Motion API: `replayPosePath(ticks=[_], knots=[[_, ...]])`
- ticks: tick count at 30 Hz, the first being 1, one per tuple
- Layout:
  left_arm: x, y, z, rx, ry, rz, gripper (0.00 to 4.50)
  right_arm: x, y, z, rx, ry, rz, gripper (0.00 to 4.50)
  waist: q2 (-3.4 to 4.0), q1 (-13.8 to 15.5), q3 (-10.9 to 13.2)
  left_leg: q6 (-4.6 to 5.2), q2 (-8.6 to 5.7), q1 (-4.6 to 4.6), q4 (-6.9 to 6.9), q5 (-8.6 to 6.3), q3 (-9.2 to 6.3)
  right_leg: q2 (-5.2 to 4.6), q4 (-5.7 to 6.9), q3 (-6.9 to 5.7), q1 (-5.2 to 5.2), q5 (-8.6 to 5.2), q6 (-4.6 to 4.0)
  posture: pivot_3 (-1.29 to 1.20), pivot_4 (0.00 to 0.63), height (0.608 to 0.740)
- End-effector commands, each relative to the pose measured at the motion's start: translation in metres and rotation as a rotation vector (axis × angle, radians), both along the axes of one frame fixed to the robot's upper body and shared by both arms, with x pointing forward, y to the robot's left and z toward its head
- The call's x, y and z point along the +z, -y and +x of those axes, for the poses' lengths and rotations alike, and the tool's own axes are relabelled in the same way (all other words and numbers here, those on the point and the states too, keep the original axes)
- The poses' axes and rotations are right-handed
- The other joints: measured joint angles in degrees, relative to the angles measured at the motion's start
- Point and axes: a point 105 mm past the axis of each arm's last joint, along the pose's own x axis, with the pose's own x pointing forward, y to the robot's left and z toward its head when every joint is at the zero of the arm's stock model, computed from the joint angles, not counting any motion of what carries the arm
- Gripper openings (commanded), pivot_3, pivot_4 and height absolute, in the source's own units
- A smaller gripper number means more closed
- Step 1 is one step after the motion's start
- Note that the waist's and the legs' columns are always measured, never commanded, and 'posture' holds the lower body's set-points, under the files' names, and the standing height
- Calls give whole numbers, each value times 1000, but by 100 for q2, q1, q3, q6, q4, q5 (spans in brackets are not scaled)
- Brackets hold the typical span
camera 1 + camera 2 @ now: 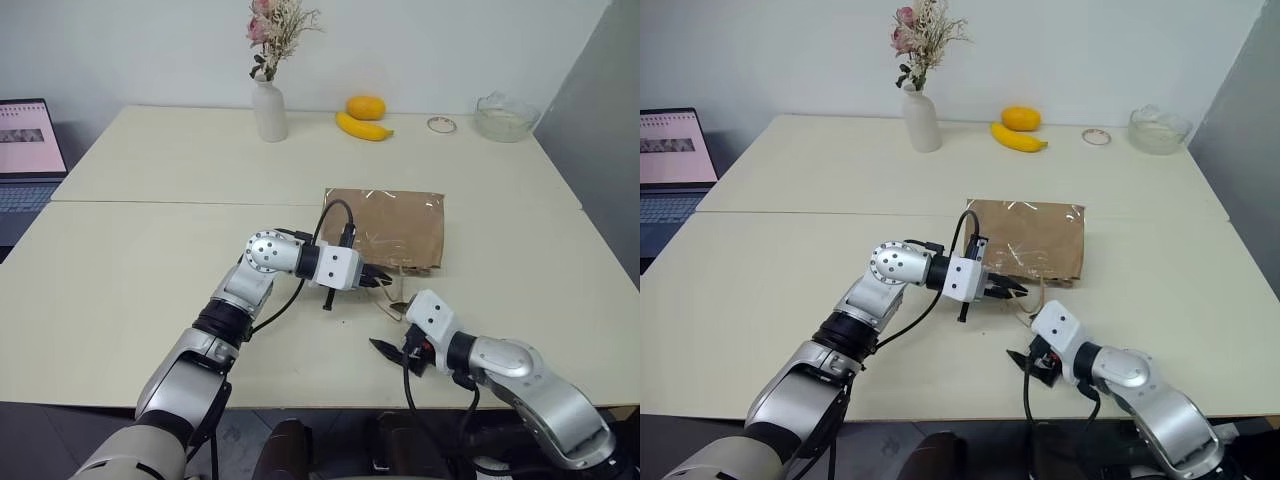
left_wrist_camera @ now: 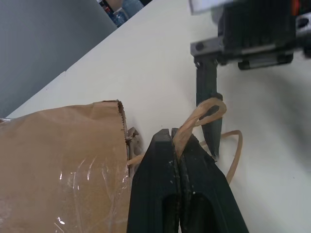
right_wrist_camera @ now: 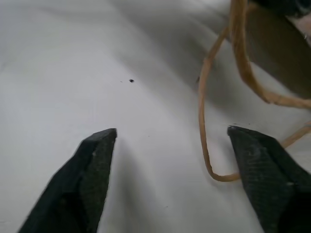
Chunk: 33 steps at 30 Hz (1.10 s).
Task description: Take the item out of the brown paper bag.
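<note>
One pale cord loop handle [image 2: 206,110] is pinched between the shut fingers of the left gripper [image 2: 176,141]. Beside them the crumpled brown kraft paper bag [image 1: 392,226] lies flat; the item is not visible, presumably inside. The right gripper [image 3: 172,138] is held open beside the second loop [image 3: 206,121]. Extraction is not begun.

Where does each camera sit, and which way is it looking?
Head eyes: look forward and down over both arms at the table and brown paper bag.
Left wrist: looks along the left gripper, shut on a cord handle beside the bag's mouth.
Right wrist: looks between the open right gripper fingers at the tabletop.
Shared: the cord handles show in both wrist views.
</note>
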Motion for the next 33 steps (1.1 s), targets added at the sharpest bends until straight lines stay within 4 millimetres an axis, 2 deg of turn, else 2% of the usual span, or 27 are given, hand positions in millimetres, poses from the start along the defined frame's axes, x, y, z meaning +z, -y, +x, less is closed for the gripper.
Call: replayPosePath(ticks=[1, 5, 8, 12, 17, 21, 26, 33], knots=[[20, 4, 1, 2, 38, -55, 0, 6, -4, 6, -1, 66, -12, 2488, 0, -1, 0, 0, 0, 1, 0, 0, -1, 0, 0, 1, 0, 0, 0, 0, 150, 740], [26, 5, 5, 43, 5, -78, 0, -3, -2, 7, -19, 56, -41, 1083, 0, -1, 0, 0, 1, -1, 0, 0, -1, 0, -1, -1, -1, 0, 0, 0, 150, 740], [39, 9, 15, 116, -38, -137, 0, -10, -3, 6, -25, 48, -63, 32, 0, -1, 0, 0, 0, 0, 0, 0, -2, 0, 1, -1, -1, 0, 0, 0, 150, 740], [61, 14, 32, 228, -88, -218, 0, -16, -8, 9, -33, 47, -83, 32, 0, -2, 0, 0, 0, 1, 1, 0, -3, 1, 2, -2, 0, 0, 0, 0, 150, 740], [93, 16, 51, 349, -181, -310, 0, -39, -4, 6, -3, 52, -242, 32, 0, -27, -1, 0, 1, 6, 1, 0, -3, 4, 5, -3, 0, 0, 1, 0, 150, 740], [117, 12, 67, 422, -177, -359, 0, -49, -4, 5, -24, 15, -244, 32, -3, -25, -2, 0, 0, 6, 1, 0, -3, 7, 4, -4, 1, 0, 1, 0, 150, 740], [127, 5, 85, 487, -134, -381, 0, -55, -8, 1, -5, 0, -249, 32, -2, -28, -3, 0, 0, 11, 0, 0, -2, 6, 4, -4, 2, 0, 1, 0, 150, 740], [152, -3, 103, 550, -90, -440, 0, -62, -12, -8, 20, -17, -262, 32, -5, -28, -4, 0, 0, 9, 0, 0, 0, 6, 3, -5, 2, 0, 1, 0, 150, 740]])
